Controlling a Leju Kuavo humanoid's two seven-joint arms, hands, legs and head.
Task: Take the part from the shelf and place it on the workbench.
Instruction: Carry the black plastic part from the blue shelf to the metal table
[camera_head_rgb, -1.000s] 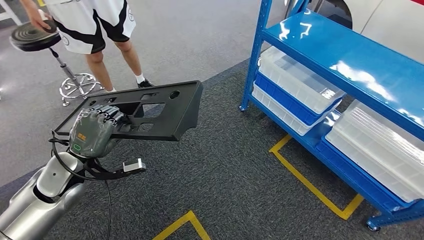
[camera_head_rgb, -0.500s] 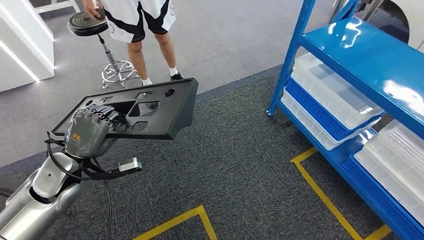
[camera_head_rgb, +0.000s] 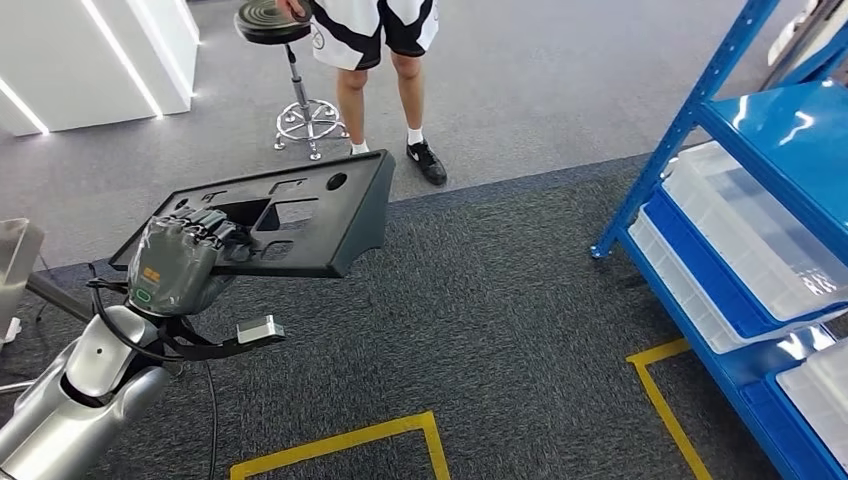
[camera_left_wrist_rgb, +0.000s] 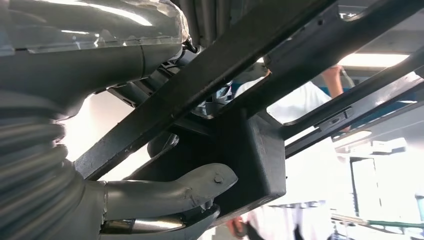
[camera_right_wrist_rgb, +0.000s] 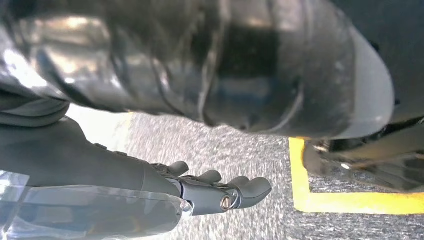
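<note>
The part is a flat black plastic panel (camera_head_rgb: 290, 215) with several cut-outs, held out level over the floor on my left side. My left hand (camera_head_rgb: 180, 262) grips its near edge, fingers curled over the top. From the left wrist view the panel's ribbed frame (camera_left_wrist_rgb: 240, 135) is close up, with the thumb (camera_left_wrist_rgb: 170, 192) pressed under it. My right hand (camera_right_wrist_rgb: 210, 192) hangs over the grey carpet with its fingers straight and apart, holding nothing. The blue shelf (camera_head_rgb: 760, 170) stands at the right.
A person in black-and-white shorts (camera_head_rgb: 385, 60) stands ahead beside a black stool (camera_head_rgb: 280, 40). White cabinets (camera_head_rgb: 90, 60) are at the far left. Clear plastic bins (camera_head_rgb: 740, 240) sit on the shelf's lower levels. Yellow tape lines (camera_head_rgb: 340, 445) mark the carpet.
The whole view has swung left: the shelf slid toward the right edge, the person and stool moved toward the centre. The panel stays in my left hand in the same pose.
</note>
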